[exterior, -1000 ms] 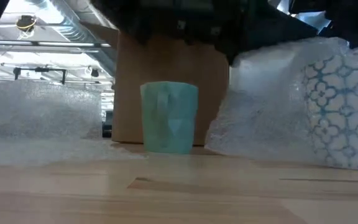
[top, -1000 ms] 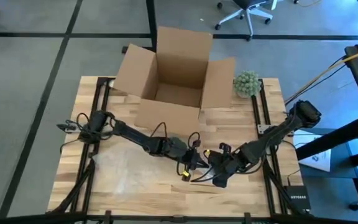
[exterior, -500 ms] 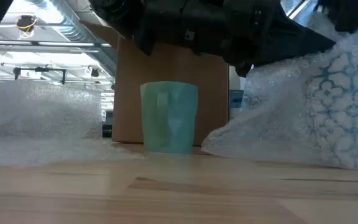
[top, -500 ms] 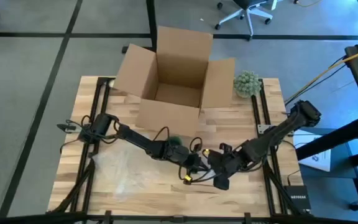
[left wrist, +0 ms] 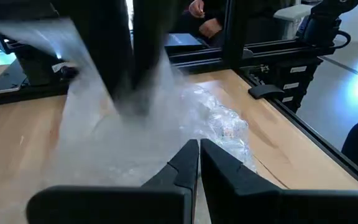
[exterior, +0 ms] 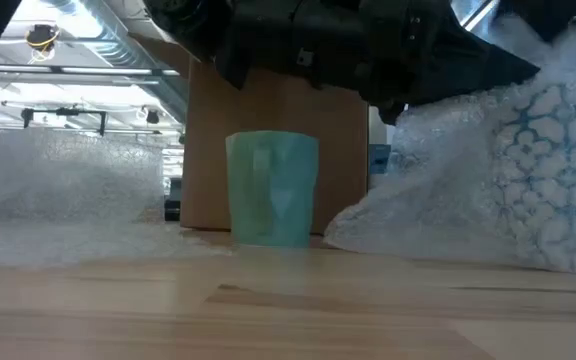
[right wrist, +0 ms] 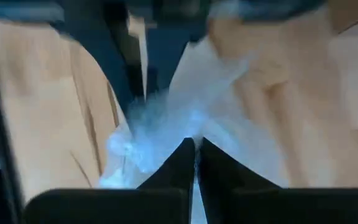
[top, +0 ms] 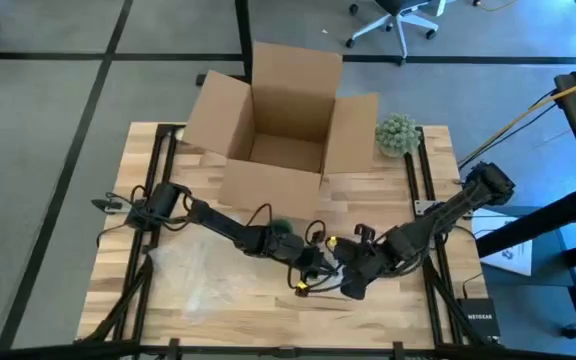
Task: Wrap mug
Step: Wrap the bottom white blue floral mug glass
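Note:
A white mug with a blue pattern [exterior: 553,150] sits inside a bundle of clear bubble wrap [exterior: 428,190] at the table's near middle, between my two grippers. My left gripper [top: 313,268] and my right gripper [top: 349,281] meet there, both shut on the wrap. In the wrist views the wrap [left wrist: 135,118] [right wrist: 166,118] bunches just past the fingertips. A plain green mug [exterior: 273,190] stands upright on its base behind them, seen as a green patch [top: 286,228] beside the left arm. My left gripper pinches the bubble wrap [left wrist: 188,134] between its two fingers, coming in slanting from the table's left. Which edge or how many layers cannot be seen. My right gripper pinches bunched bubble wrap [right wrist: 188,130] between its two fingers, coming from the table's right. The bundle's lower edge [exterior: 448,250] lies on or just above the table.
An open cardboard box [top: 283,120] stands at the far middle, with a green ball-shaped plant [top: 398,133] to its right. A loose sheet of bubble wrap [top: 183,270] lies on the near left of the wooden table [top: 228,300].
My left gripper has shifted a little toward the near right, uncovering the green mug in the high view. The wrapped bundle has tipped, and the wrap's raised flap on its left side has dropped lower. Both grippers stay shut.

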`<state>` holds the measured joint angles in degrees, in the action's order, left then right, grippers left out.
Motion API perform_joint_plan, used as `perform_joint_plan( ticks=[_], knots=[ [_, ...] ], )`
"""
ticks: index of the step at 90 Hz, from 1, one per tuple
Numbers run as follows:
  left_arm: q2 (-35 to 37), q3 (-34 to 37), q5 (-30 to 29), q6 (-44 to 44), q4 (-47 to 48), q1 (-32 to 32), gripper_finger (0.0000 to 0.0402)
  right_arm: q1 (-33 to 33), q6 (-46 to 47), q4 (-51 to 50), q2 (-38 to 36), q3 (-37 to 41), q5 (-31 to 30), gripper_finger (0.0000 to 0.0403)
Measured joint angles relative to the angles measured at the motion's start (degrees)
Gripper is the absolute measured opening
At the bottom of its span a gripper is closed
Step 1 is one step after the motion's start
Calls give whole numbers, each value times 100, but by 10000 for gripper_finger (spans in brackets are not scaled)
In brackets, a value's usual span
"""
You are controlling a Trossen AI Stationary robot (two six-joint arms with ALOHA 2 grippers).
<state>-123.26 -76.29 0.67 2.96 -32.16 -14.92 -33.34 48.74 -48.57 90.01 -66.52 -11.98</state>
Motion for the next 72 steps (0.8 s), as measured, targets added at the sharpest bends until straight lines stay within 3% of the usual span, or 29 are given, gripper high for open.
perform_joint_plan(
  ticks=[19,39,53,72],
  knots=[
    [0,0,3,0,-20,2,0,0,257,984,435,694,182,0],
    [346,15,-16,190,211,-40,0,0,174,938,517,586,150,0],
    [508,22,-369,480,355,-40,0,-6,6,937,532,403,110,0],
    [89,-1,-316,243,216,12,0,-4,-71,937,534,365,94,0]
  ],
)
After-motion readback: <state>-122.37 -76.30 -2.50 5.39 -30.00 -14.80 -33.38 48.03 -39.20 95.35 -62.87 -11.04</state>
